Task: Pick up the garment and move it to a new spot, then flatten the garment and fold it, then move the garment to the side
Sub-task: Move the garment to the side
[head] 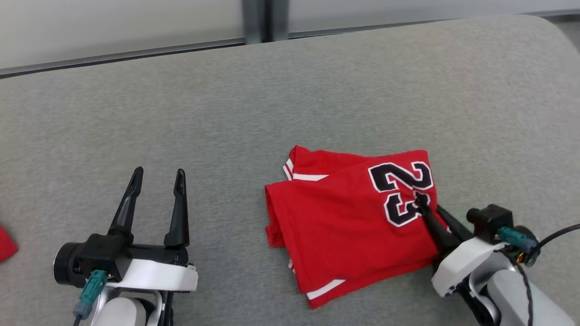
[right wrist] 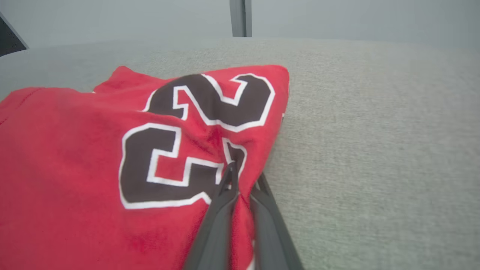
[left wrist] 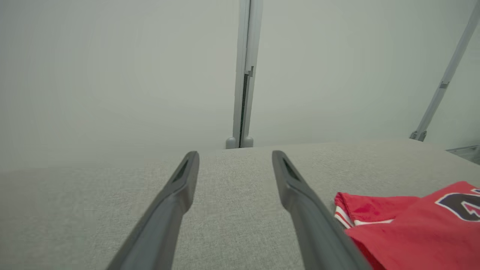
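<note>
so the red garment [head: 353,217] is lying folded into a rough rectangle on the grey padded surface [head: 317,90], a bit right of the middle and towards the near edge; the right gripper [head: 423,203] comes in from the garment's right edge and has its fingers pinched together on a fold of the cloth, right at the numerals [head: 403,192]; one finger lies on top and the other slips under the fabric, so its tip is hidden

the writing is big black digits with a white outline; looks like 23 to me, but it's turned sideways and creased at the pinch, so the lower digit is hard to read; white stripes [head: 325,288] peek out along the folded edges

the left gripper [head: 159,174] sits well apart on the left over bare grey, fingers spread wide with nothing between them; there's a red scrap [head: 7,242] cut off by the left edge of the head view, can't tell what it is
</note>
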Controlling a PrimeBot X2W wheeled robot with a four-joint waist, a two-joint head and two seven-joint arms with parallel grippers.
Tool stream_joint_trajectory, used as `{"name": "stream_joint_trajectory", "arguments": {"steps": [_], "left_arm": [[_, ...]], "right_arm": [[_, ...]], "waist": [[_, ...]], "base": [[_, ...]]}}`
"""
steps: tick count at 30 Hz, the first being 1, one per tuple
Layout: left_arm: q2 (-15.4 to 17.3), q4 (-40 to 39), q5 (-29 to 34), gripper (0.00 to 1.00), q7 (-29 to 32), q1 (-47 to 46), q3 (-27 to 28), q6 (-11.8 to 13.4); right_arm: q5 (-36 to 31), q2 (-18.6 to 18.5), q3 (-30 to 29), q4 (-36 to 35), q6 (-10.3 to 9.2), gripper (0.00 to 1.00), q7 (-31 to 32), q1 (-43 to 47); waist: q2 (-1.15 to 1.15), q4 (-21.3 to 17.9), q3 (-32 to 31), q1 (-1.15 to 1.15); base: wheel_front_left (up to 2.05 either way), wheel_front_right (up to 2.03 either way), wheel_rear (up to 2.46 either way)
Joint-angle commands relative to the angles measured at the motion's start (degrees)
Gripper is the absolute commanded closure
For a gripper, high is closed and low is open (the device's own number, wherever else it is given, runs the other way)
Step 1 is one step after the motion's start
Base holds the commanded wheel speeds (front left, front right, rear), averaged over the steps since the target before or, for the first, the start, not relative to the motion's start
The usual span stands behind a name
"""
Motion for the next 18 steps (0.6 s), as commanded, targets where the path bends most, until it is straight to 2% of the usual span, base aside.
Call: {"name": "stream_joint_trajectory", "arguments": {"steps": [1, 3, 10, 14, 18], "left_arm": [[0.8, -0.8, 0.9, 0.0, -0.1, -1.5, 0.2, -0.2], [1.3, -1.4, 1.3, 0.0, -0.1, -2.3, -0.2, -0.4], [2.5, -4.3, 2.8, 0.0, 1.6, -5.1, -2.2, -1.5], [2.8, -6.6, 4.1, 0.0, 3.3, -7.6, -5.0, -3.0], [3.2, -8.8, 5.2, 0.0, 4.8, -10.7, -6.9, -4.2]], "right_arm": [[0.9, -2.0, 0.1, 1.0, -0.14, 1.0, -0.8, -2.7], [1.3, -3.6, -0.2, 2.0, -0.13, 1.0, -1.3, -5.0], [3.0, -7.7, -2.9, 6.7, -0.13, 1.0, -2.4, -12.1], [4.5, -11.1, -4.6, 10.6, -0.13, 1.0, -2.8, -16.4], [5.8, -12.9, -5.8, 14.6, -0.13, 1.0, -2.9, -21.6]], "waist": [[0.0, -7.8, 2.0, 0.0], [0.0, -10.0, 2.8, 0.0], [0.0, -14.0, 5.7, 0.0], [0.0, -14.1, 8.3, 0.0], [0.0, -13.3, 12.5, 0.0]], "base": [[0.0, 0.0, 0.0], [0.0, 0.0, 0.0], [0.0, 0.0, 0.0], [0.0, 0.0, 0.0], [0.0, 0.0, 0.0]]}}
